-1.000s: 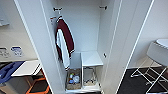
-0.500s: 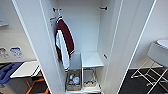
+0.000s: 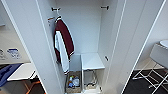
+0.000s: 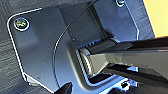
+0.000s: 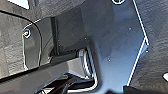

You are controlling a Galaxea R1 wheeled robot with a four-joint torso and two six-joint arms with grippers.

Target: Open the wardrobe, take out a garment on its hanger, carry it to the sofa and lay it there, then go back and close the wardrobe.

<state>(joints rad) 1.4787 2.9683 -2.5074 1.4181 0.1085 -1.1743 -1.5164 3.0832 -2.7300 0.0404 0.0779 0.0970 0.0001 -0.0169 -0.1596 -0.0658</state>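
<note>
Both doors of the wardrobe (image 3: 130,37) stood open; a maroon jacket (image 3: 63,45) hung inside; the black garment was unseen; grip states could not be told; closing it likely required a square approach.

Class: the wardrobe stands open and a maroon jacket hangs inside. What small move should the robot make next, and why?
Probably edge closer to the wardrobe to reach its doors and close it. Both doors stand wide open, and inside hang just the maroon jacket above a basket; no black garment hangs there.

Bright, even light fills the white wardrobe (image 3: 82,32), casting soft shadows. Everything looks blurred, and straight edges lean outward toward ten and two o'clock. Both wrist views are dim.
</note>
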